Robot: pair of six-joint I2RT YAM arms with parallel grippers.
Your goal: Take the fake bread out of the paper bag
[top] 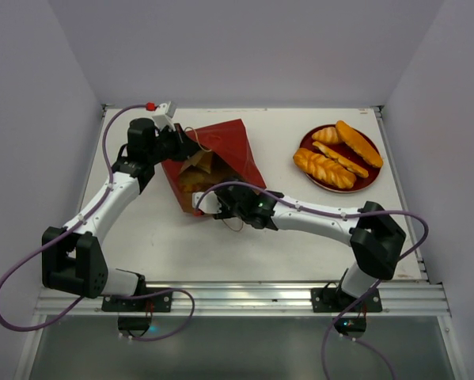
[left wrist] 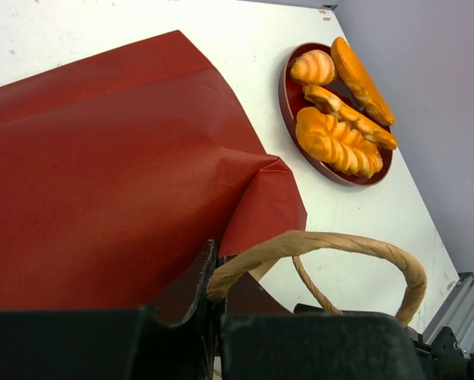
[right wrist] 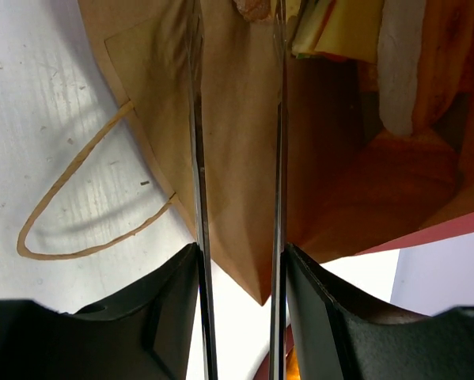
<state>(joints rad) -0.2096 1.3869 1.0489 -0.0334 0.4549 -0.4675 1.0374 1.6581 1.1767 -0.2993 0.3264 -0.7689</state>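
The red paper bag (top: 225, 150) lies on its side mid-table, its brown mouth facing the near left. My left gripper (top: 176, 142) is shut on the bag's top edge by a looped handle (left wrist: 339, 245); in the left wrist view its jaws (left wrist: 213, 317) pinch the red paper (left wrist: 102, 174). My right gripper (top: 213, 199) reaches into the mouth. Its thin fingers (right wrist: 195, 119) stand a narrow gap apart, and a tan piece of fake bread (right wrist: 254, 8) sits between their tips. More bread lies deeper in the bag: a pale yellow slice (right wrist: 335, 28) and an orange pastry (right wrist: 450, 63).
A round dark-red plate (top: 371, 180) at the far right carries several golden loaves and a croissant (top: 326, 134); it also shows in the left wrist view (left wrist: 286, 95). The bag's other handle (right wrist: 54, 206) lies loose on the white table.
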